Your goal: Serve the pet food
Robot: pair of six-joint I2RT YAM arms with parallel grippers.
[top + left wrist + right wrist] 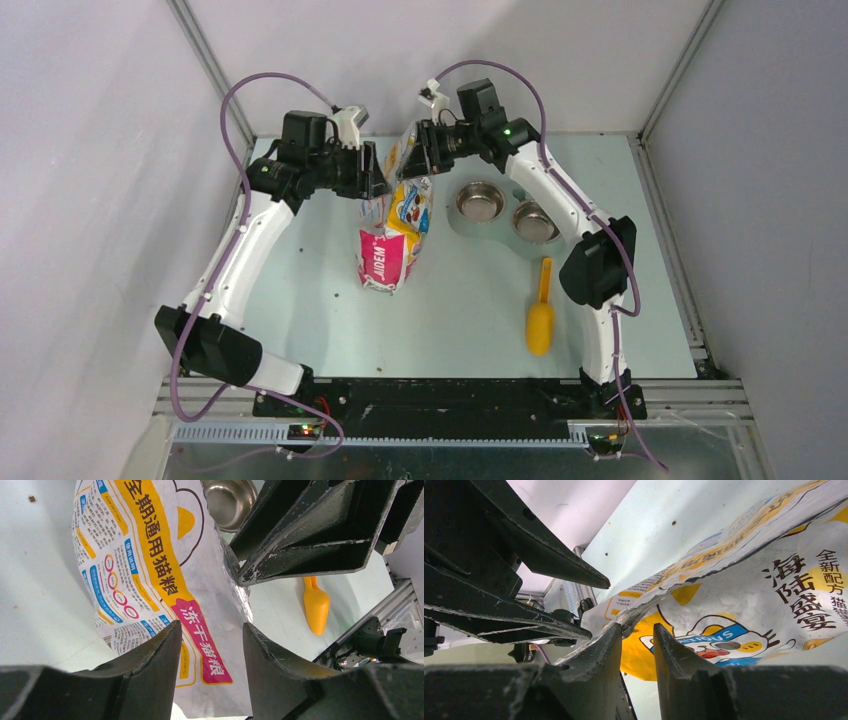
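We read "全期通用猫粮", "冻干猫粮" on cat-food bag (150, 580); long axis near-far, mouth far. Left gripper (211, 627) fingers spread; right gripper (636, 626) narrow gap, can't tell grip.

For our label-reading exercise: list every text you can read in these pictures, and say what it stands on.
"全期通用猫粮": bag, yellow band.
"冻干猫粮": bag, pink band.
"海陆盛宴": bag, front.
"全新配方": bag, front, yellow patch.
"AIDEM": bag, pink area in the top view.
Small print and the blue banner: too small or blurred to read.

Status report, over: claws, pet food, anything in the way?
Left gripper open beside bag. Right gripper at bag's top, grip unclear. Pet food unseen; bowls empty.
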